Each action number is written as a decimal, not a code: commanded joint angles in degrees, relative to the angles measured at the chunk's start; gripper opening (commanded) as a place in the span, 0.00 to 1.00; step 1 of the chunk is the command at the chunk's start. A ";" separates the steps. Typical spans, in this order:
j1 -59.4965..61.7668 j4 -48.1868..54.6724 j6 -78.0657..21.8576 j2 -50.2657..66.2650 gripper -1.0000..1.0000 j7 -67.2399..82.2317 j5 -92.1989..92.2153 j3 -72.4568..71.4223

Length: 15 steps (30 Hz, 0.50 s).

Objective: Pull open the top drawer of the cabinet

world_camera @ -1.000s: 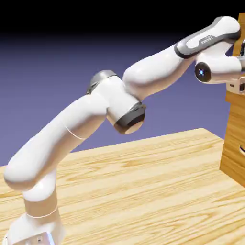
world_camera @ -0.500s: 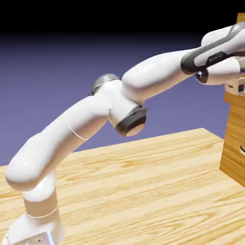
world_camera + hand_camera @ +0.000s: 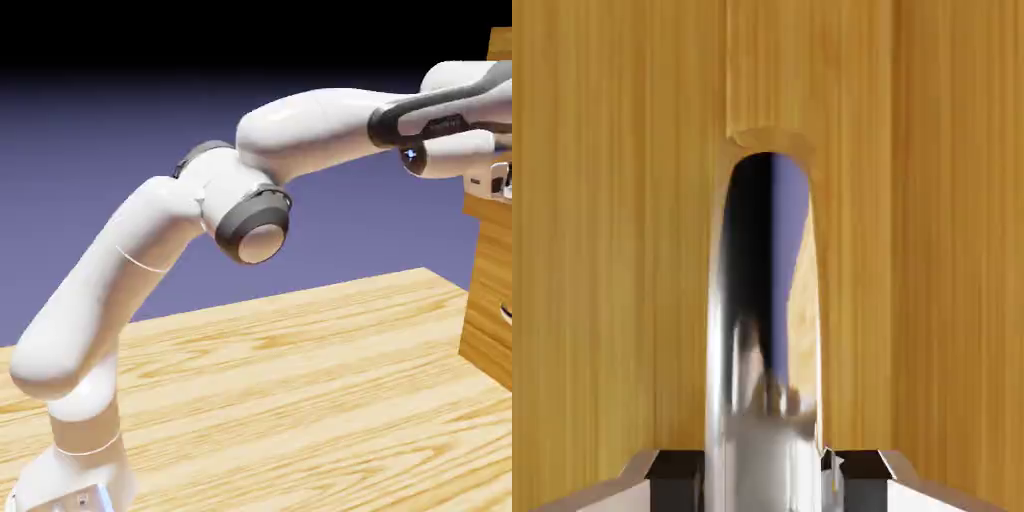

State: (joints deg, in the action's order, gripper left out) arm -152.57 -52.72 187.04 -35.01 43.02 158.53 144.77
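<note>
In the hand view my gripper [image 3: 767,476] is shut on the top drawer's shiny metal handle [image 3: 762,330], a tall arched bar that runs up from between the two grey fingertips [image 3: 677,470]. Honey-brown wood of the drawer front [image 3: 612,250] fills the rest of that view. In the exterior view the cabinet [image 3: 492,300] stands at the right edge. My hand [image 3: 485,178] is pressed against the top drawer [image 3: 500,50] there, and its fingers are cut off by the frame.
The pale wooden tabletop [image 3: 300,400] stretches from the robot's base [image 3: 75,480] to the cabinet's foot. My arm's elbow [image 3: 250,225] arches high over the table.
The forearm and wrist have rolled, the elbow has lifted and shifted left, and the jaws have closed the last bit on the handle. The drawer's lower edge sits slightly further left.
</note>
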 commanded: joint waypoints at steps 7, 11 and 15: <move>6.42 -14.55 -5.56 9.03 0.00 -1.42 2.67 -2.07; 11.94 -22.86 -8.48 14.39 0.00 -3.91 2.27 -5.56; 18.65 -31.16 -11.38 20.27 0.00 -9.10 -0.12 -10.24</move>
State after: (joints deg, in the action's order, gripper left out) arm -133.73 -83.87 175.60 -14.75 33.91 158.42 134.54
